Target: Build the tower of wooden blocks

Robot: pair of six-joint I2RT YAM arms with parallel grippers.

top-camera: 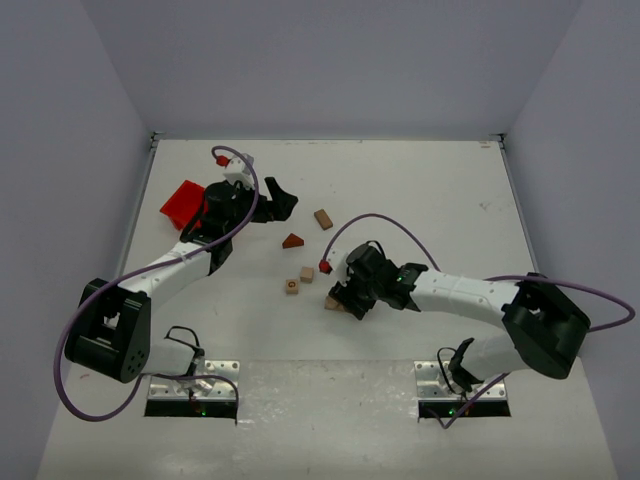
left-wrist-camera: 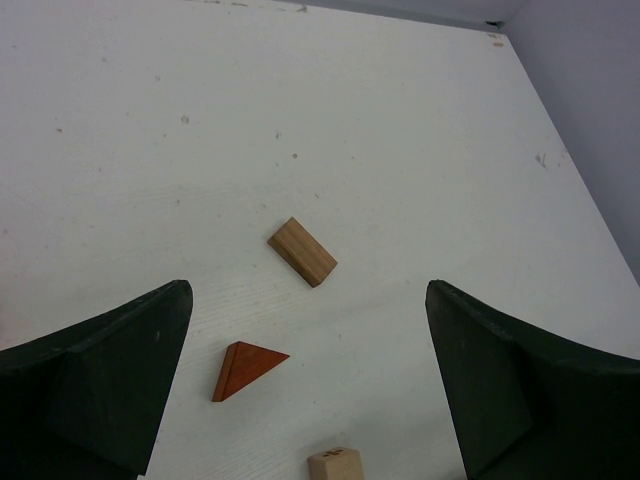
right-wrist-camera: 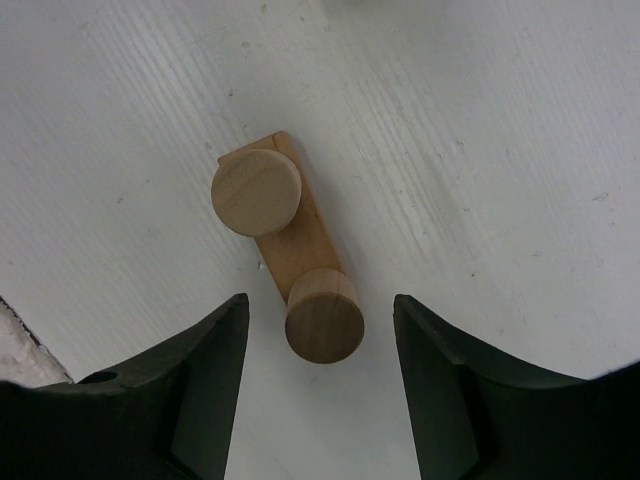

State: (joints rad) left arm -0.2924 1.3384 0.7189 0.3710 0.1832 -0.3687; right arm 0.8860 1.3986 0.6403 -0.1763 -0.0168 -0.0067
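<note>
Status: right pincer [right-wrist-camera: 320, 308] and left pincer [left-wrist-camera: 308, 290] both open, empty; I judge the loose plank [left-wrist-camera: 302, 251] must settle level across the two cylinders [right-wrist-camera: 256, 192] without nudging either.

Bright even light, soft shadows, sharp

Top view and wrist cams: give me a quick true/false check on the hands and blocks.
1. The right hand is open over a plank carrying two upright cylinders. True.
2. The left hand holds the triangle. False: it is open; the triangle lies on the table.
3. The red bin sits on the table's left side. True.
4. Every block is already stacked. False: a second plank, the triangle and cubes lie loose.
</note>
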